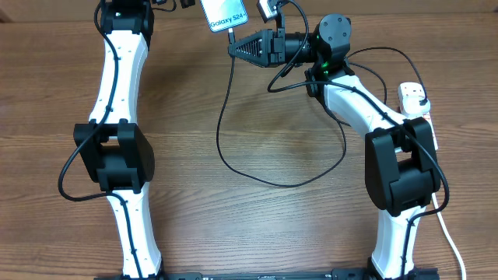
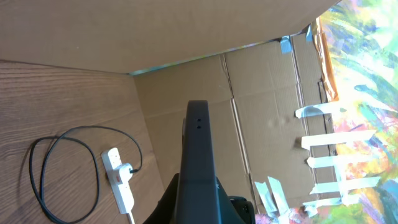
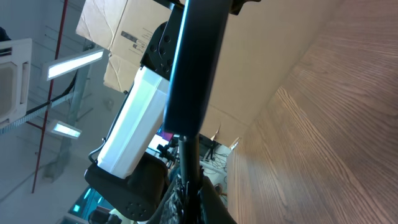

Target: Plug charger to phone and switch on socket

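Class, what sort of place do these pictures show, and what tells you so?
Probably a robotics lab test bench: a left arm and right arm at a wooden table, taped cardboard walls around it, strip lights overhead.

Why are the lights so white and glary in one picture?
Right wrist view: the camera tilts up at the ceiling lamps, so they blow out white. Left wrist view: the dark bar near the lens shows little detail, while the socket stays clear. Overhead view: even light, faint shadows, only the phone screen glowing.

Bright, even light; soft shadows on the table [image 1: 272,117]; ceiling lamps [image 3: 74,64] glare white.
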Tool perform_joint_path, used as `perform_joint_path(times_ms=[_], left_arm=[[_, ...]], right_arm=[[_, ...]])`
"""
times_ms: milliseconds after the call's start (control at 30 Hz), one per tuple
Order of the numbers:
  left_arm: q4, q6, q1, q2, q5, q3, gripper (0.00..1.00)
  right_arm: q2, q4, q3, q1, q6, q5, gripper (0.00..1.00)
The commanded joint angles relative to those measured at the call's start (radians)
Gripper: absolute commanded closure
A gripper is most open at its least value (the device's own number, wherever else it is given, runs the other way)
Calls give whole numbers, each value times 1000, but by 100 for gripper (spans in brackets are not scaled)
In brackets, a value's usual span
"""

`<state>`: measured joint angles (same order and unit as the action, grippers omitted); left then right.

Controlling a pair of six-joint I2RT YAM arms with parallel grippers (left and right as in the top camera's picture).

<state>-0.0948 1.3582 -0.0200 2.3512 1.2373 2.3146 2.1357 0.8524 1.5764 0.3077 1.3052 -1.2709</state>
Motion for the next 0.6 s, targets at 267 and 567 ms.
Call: perform_joint_path(times_ms=[267,567], left_arm=[[-7,-27,-10,-10,50,7,96],[-8,-31,-10,-10,61,7,96]], right_arm=[[-7,6,6,0,-3,14,96],[-7,6,6,-2,-3,20,96]])
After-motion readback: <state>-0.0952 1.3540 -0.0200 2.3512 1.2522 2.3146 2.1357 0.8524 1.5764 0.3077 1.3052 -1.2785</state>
